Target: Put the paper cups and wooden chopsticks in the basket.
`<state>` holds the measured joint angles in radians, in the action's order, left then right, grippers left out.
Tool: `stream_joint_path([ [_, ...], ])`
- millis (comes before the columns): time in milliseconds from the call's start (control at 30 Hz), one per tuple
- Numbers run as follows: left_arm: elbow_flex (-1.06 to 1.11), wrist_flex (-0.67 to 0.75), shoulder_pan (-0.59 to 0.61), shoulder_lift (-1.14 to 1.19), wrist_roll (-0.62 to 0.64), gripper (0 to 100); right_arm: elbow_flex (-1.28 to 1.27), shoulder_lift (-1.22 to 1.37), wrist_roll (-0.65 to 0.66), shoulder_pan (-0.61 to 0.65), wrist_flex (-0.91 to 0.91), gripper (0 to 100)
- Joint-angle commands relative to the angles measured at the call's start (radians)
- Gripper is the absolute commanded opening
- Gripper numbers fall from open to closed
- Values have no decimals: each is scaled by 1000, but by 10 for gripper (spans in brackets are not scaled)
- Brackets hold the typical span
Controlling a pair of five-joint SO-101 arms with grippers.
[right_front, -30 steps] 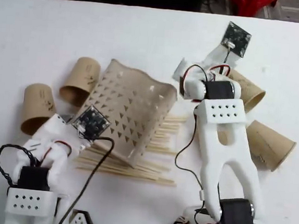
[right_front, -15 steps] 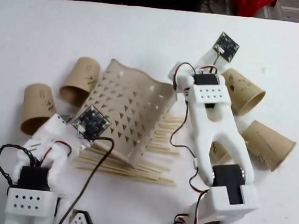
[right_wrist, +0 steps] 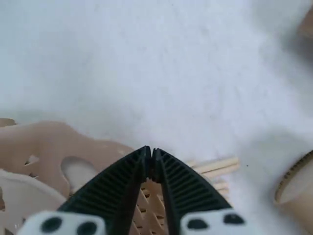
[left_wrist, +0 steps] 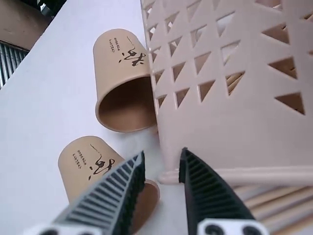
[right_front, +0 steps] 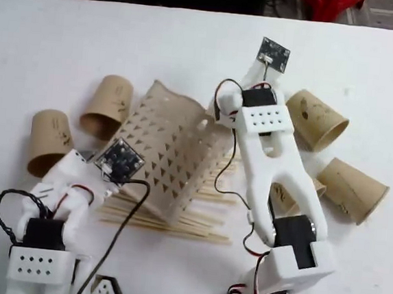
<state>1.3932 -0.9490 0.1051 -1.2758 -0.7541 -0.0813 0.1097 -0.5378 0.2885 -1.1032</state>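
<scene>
**Basket on its side, a pincer at each end of it**

The basket (right_front: 172, 152) lies tipped over on the white worktop (right_front: 157, 40), on top of a loose spread of chopsticks (right_front: 189, 225). Their ends stick out from under it on the arms' side and to the right.

Left of the basket, a first cup (right_front: 50, 141) lies on its side. A second cup (right_front: 108, 105) lies with its mouth against the basket wall.

On the right lie a third cup (right_front: 316, 119) and a fourth cup (right_front: 351, 190). A fifth cup (right_front: 288, 196) is partly hidden under the right arm.

Left pincer (left_wrist: 161, 155) — jaws a narrow gap apart and holding nothing, poised at the basket's near corner beside the first cup's mouth.

Right pincer (right_wrist: 150, 151) — tips closed together at the basket's far right rim. The wall is not pinched between them.
</scene>
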Motion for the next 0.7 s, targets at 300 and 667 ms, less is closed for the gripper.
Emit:
stream_joint_path([
  [300, 164, -43, -12, 27, -11, 155, 233, -125, 147, -18, -266, 16],
  [667, 160, -52, -8, 30, -15, 154, 269, -285, 310, 45, -452, 22],
])
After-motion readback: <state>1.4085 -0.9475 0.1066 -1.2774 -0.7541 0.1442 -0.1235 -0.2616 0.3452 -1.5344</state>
